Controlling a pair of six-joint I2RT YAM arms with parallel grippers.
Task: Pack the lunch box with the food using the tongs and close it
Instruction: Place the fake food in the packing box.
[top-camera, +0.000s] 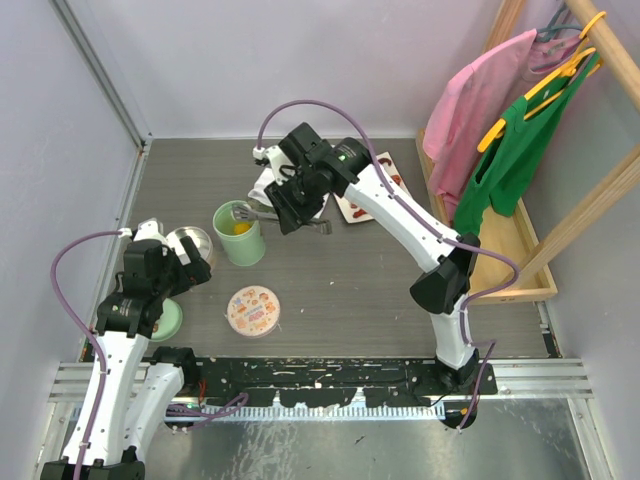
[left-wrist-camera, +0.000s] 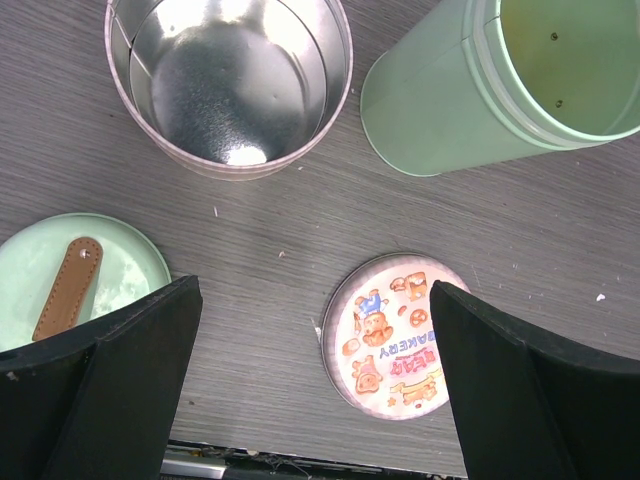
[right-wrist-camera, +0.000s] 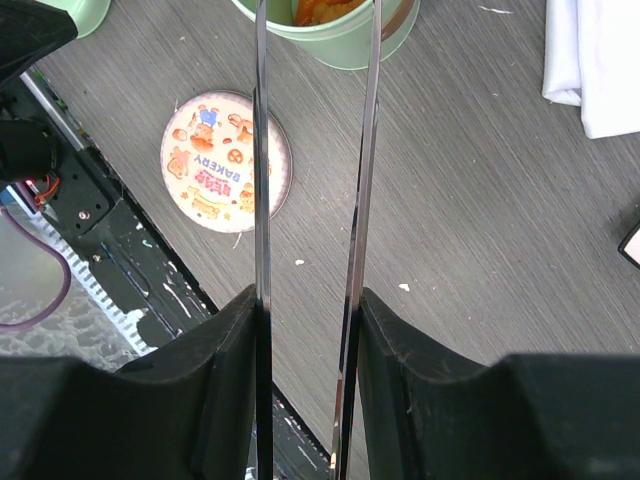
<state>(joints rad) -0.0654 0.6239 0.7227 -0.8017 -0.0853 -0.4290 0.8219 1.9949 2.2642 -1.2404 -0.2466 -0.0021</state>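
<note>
The mint-green lunch box (top-camera: 240, 240) stands upright at mid-left with yellow and orange food (top-camera: 240, 228) inside; its rim (right-wrist-camera: 345, 45) and orange food (right-wrist-camera: 320, 10) show at the top of the right wrist view. My right gripper (right-wrist-camera: 308, 300) (top-camera: 292, 208) is shut on the tongs (right-wrist-camera: 262, 150), squeezing both slim metal arms, which reach to the box's mouth. The tongs' tips are in view. The mint-green lid (left-wrist-camera: 120, 270) with its brown leather tab lies at the near left. My left gripper (left-wrist-camera: 315, 400) hangs open above the table, holding nothing.
An empty silver tin (left-wrist-camera: 230, 80) stands left of the lunch box (left-wrist-camera: 450, 110). A round bakery-print lid (top-camera: 254, 310) (left-wrist-camera: 395, 335) lies in front. A white cloth (top-camera: 264, 186) and a white sheet with small pieces (top-camera: 358, 200) lie behind. A wooden clothes rack (top-camera: 520, 250) stands right.
</note>
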